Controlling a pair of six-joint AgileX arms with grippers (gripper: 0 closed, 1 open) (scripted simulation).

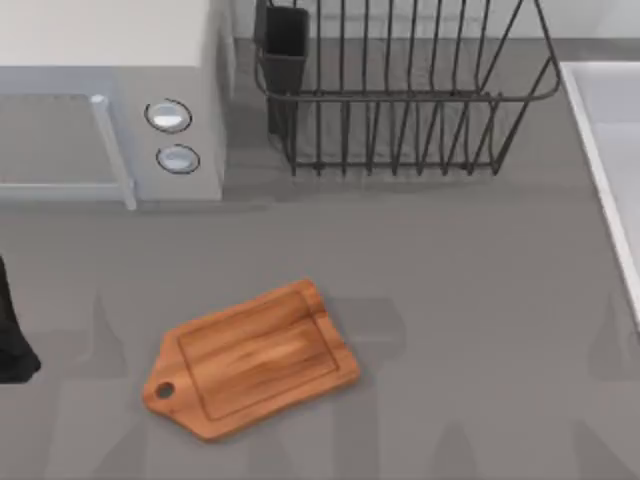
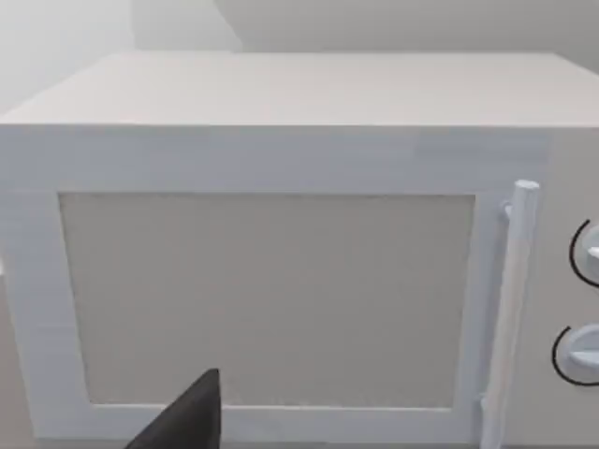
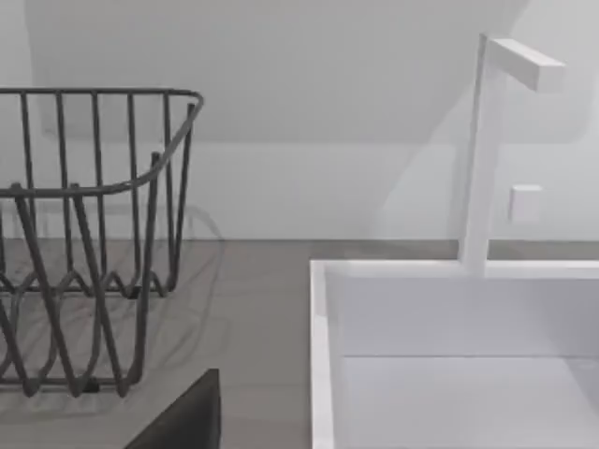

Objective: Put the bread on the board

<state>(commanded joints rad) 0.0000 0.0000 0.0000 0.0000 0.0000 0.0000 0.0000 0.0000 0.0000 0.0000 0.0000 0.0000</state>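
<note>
A: Top view first. What lies on the table (image 1: 470,270)?

B: The board (image 1: 252,358) lies flat on the grey table, left of centre and toward the near edge, turned at a slant with its holed handle pointing to the near left. Its top is bare. A white microwave (image 1: 110,100) stands at the far left, a dark wire dish rack (image 1: 400,90) at the far middle, and the rim of a white sink (image 1: 605,150) runs down the right side.

A: And the arms?

B: A dark piece of the left arm (image 1: 12,340) sits at the left edge, well apart from the board.

A: Left wrist view?

B: It faces the microwave door (image 2: 267,299), closed, with its upright handle (image 2: 510,309) and two knobs beside it. A dark tip of the left gripper (image 2: 187,421) pokes in; whether it is spread or pressed together, I cannot tell.

A: Right wrist view?

B: The dish rack, the sink basin and its white tap (image 3: 487,150). A dark tip of the right gripper (image 3: 187,416) shows, and again I cannot tell how it stands.

A: The bread?

B: I cannot place it.
</note>
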